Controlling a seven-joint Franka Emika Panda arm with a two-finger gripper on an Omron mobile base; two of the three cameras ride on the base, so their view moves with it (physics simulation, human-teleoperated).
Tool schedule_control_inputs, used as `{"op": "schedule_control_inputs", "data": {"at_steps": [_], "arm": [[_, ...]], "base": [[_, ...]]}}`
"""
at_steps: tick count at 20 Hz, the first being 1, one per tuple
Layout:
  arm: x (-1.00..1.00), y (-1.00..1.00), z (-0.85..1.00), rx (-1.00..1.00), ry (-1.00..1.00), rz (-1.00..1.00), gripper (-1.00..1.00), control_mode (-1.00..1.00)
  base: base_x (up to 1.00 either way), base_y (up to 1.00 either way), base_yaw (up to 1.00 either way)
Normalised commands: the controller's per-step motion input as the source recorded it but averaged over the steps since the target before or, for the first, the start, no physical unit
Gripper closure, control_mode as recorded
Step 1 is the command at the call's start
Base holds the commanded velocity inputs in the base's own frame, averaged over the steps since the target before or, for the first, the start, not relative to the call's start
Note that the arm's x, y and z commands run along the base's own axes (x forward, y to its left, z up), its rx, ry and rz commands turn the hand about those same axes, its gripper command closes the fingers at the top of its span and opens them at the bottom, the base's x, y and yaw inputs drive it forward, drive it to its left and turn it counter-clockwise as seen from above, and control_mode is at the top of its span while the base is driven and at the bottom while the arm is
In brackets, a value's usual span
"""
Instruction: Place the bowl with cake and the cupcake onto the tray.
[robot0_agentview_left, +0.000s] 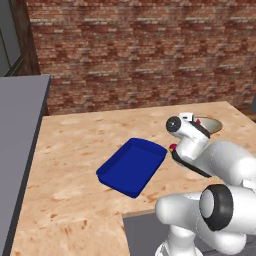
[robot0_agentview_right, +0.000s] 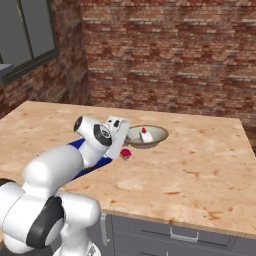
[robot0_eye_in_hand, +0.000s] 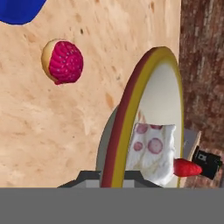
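Two risks: my gripper (robot0_eye_in_hand: 114, 177), fingers astride the rim of the wide grey-tan bowl with cake (robot0_agentview_right: 146, 136), grip undeterminable, could tip it or nudge the tiny red-topped cupcake (robot0_eye_in_hand: 62, 61) at ten o'clock, short of the deep-blue rectangular tray (robot0_agentview_left: 131, 166).

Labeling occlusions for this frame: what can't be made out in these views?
- Fingers: open or shut cannot be told; in both base views the arm's wrist covers them, and the hand view's bottom edge cuts them off.
- Bowl with cake: left base view, mostly behind the wrist.
- Cupcake: left base view, a sliver beside the arm.
- Tray: right base view, largely behind the arm.
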Motion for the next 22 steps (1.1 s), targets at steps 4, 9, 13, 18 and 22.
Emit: {"op": "schedule_control_inputs", "data": {"at_steps": [4, 9, 13, 18, 22], "arm": [[-0.19, 0.60, 0.13, -0.02, -0.01, 0.13, 1.00, -1.00], [-0.27, 0.66, 0.05, 0.00, -0.03, 0.11, 1.00, -1.00], [-0.22, 0.79, 0.03, 0.00, 0.00, 0.09, 1.00, -1.00], [-0.09, 0.76, 0.02, 0.00, 0.00, 0.08, 1.00, -1.00], [-0.01, 0.65, 0.00, 0.00, 0.01, 0.07, 1.00, -1.00]], "base": [[0.00, 0.00, 0.00], [0.00, 0.00, 0.00], [0.00, 0.00, 0.00], [0.00, 0.00, 0.00], [0.00, 0.00, 0.00]]}}
